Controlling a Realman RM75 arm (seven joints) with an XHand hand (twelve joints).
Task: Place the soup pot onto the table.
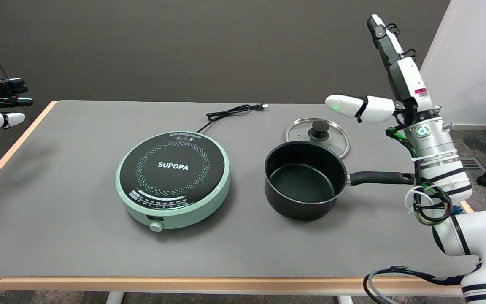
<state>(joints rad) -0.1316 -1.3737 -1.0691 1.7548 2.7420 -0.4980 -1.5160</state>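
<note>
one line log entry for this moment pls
soup pot: on table, right of cooker | lid: behind pot | right hand: open, raised, holding nothing

a dark grey-brown wall (192, 46) is seen across the back of the room, evenly lit. at the upper right a white panel (475, 59) is set at a slant against it. a grey-topped table (78, 219) with a light wooden edge fills most of the view; its white legs (114, 297) are glimpsed below the near edge. at the right, grey carpet (479, 139) is shown, with a floor vent (473, 164) and black castor wheels (484, 180) on metal legs.
</note>
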